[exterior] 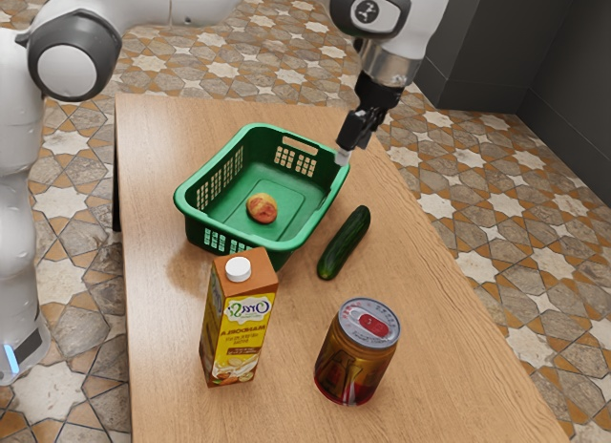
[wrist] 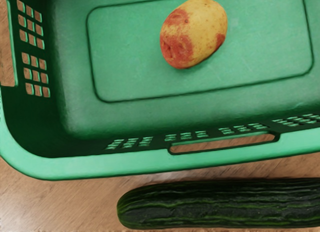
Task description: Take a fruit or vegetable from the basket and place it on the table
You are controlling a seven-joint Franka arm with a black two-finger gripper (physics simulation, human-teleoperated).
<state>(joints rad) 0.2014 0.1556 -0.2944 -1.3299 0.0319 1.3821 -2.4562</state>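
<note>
Exterior view, carton (exterior: 239, 328) (mirrored "OraSì"), red-yellow produce (exterior: 262, 208) in basket (exterior: 234, 236), spread of fingers (exterior: 343, 158) unclear

Table (exterior: 162, 348): light brown wood-grain top, straight edges. Directly on it, four items. Green plastic basket (exterior: 234, 235), upright, pierced walls, handle slots. Dark green cucumber (exterior: 345, 242) lying flat just beside the basket, strip of bare wood between. Yellow-and-brown carton (exterior: 239, 324), white cap, upright near the basket; contact between them unclear. Glass jar (exterior: 356, 357), amber-brown contents, metal lid with red marking, upright, apart from carton and cucumber.
</note>
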